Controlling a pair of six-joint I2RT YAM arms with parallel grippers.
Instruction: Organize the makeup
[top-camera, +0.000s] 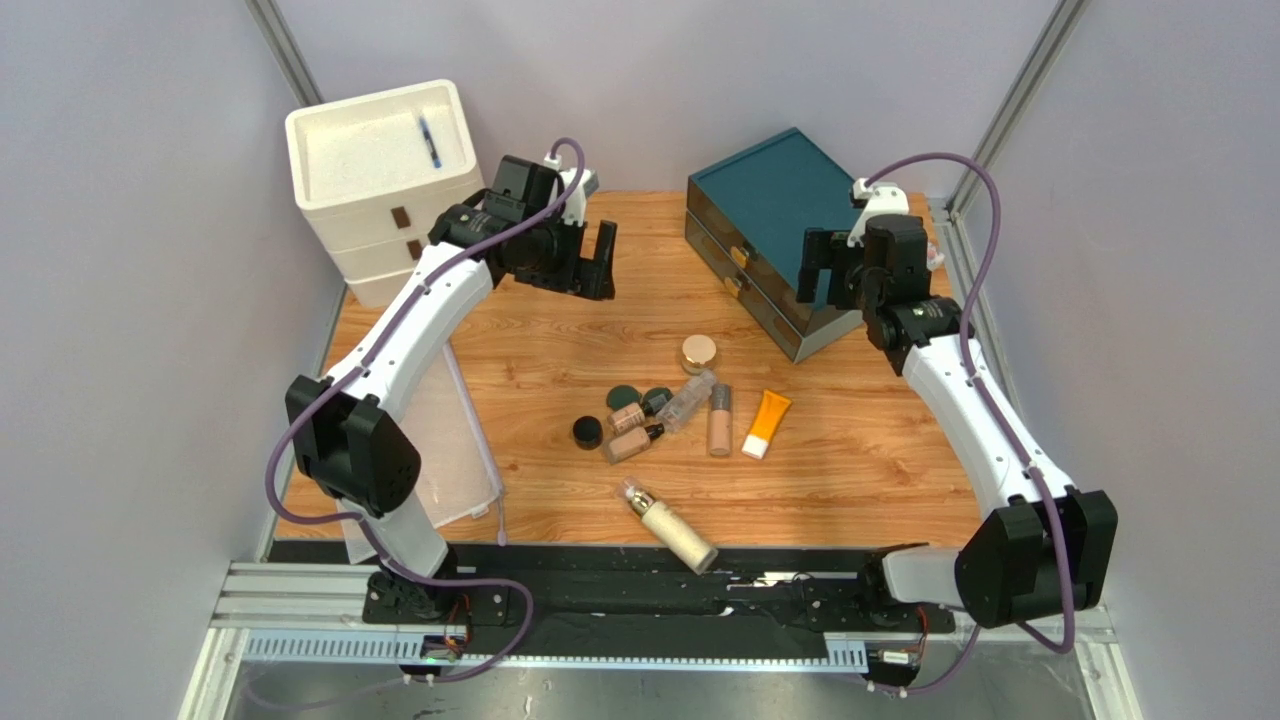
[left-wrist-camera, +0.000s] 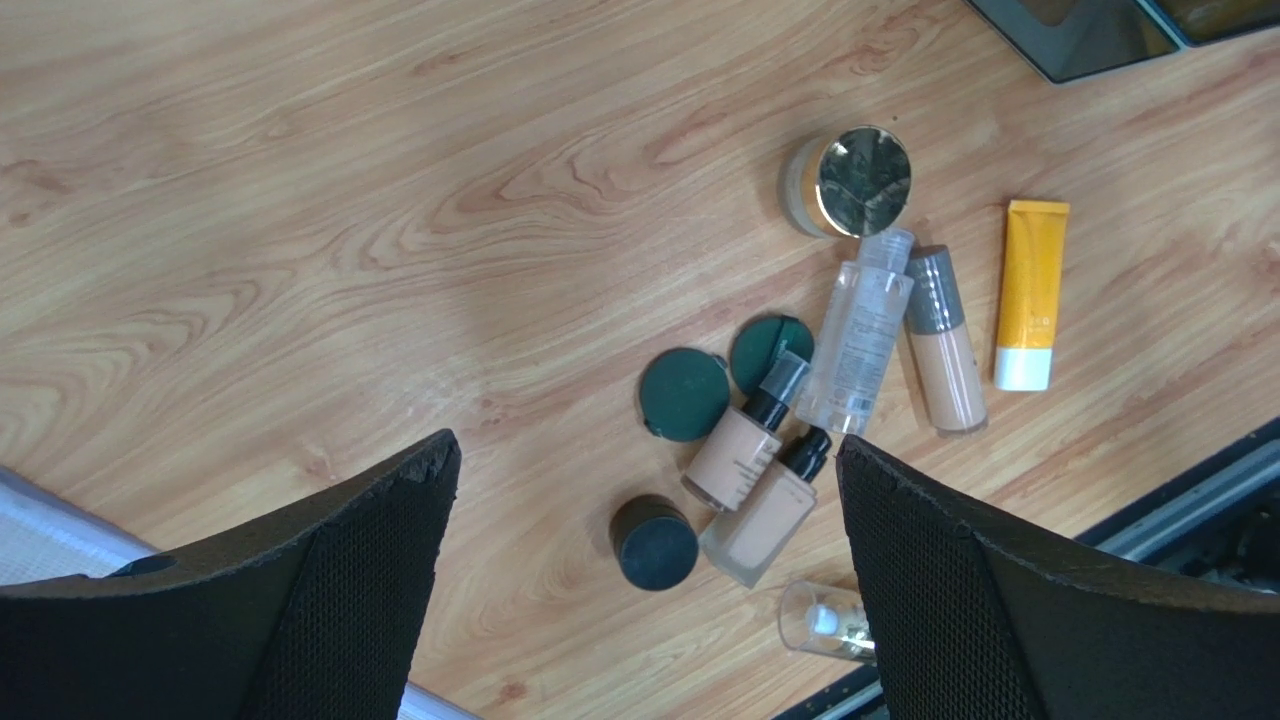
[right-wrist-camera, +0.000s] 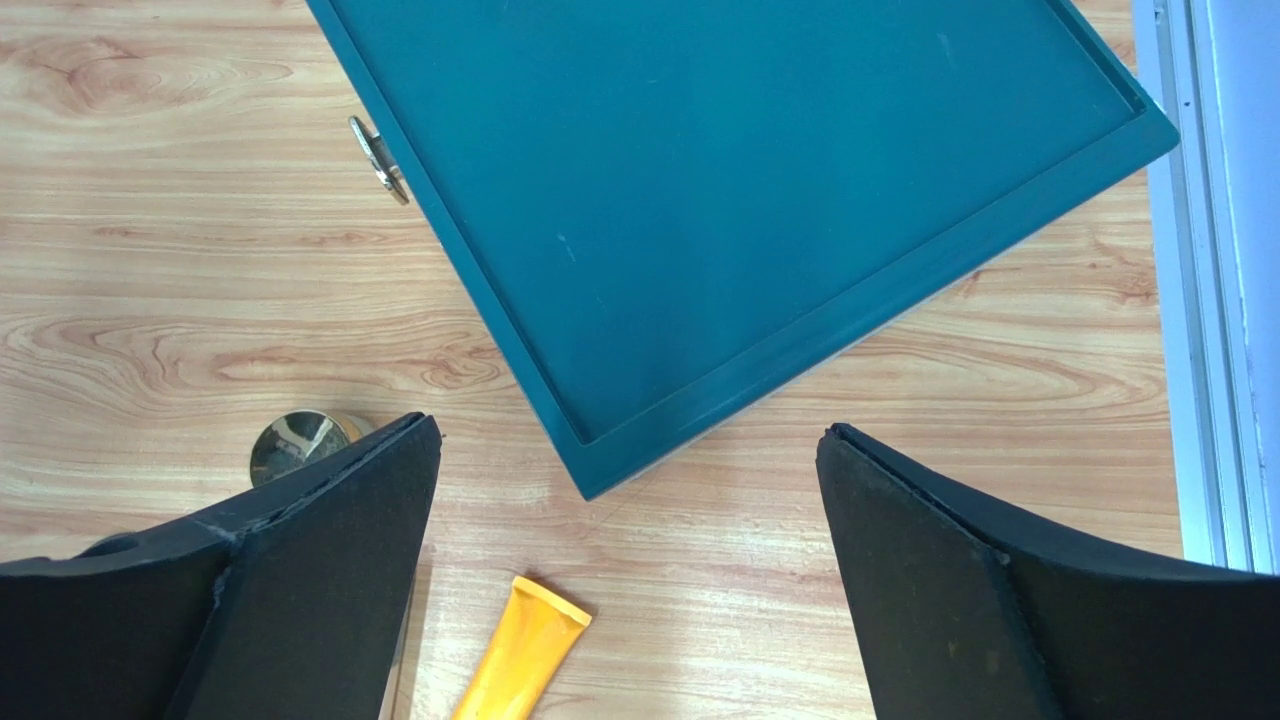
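The makeup lies in a cluster mid-table: gold-lidded jar (top-camera: 697, 353), clear bottle (top-camera: 685, 399), beige bottles (top-camera: 634, 426), grey-capped beige bottle (top-camera: 720, 419), orange tube (top-camera: 765, 423), dark green compacts (top-camera: 627, 398), black jar (top-camera: 586, 432). A cream pump bottle (top-camera: 670, 525) lies nearer the front. My left gripper (top-camera: 583, 258) is open and empty, high over the back left. The left wrist view shows the black jar (left-wrist-camera: 654, 542) and beige bottles (left-wrist-camera: 747, 473) below it. My right gripper (top-camera: 839, 267) is open and empty above the teal box; its wrist view shows the orange tube (right-wrist-camera: 526, 648).
A teal drawer box (top-camera: 778, 233) stands at the back right; it fills the upper middle of the right wrist view (right-wrist-camera: 721, 180). A white drawer unit (top-camera: 383, 180) at the back left holds a blue pen (top-camera: 430, 144) on top. A clear flat bag (top-camera: 451, 443) lies at the left edge.
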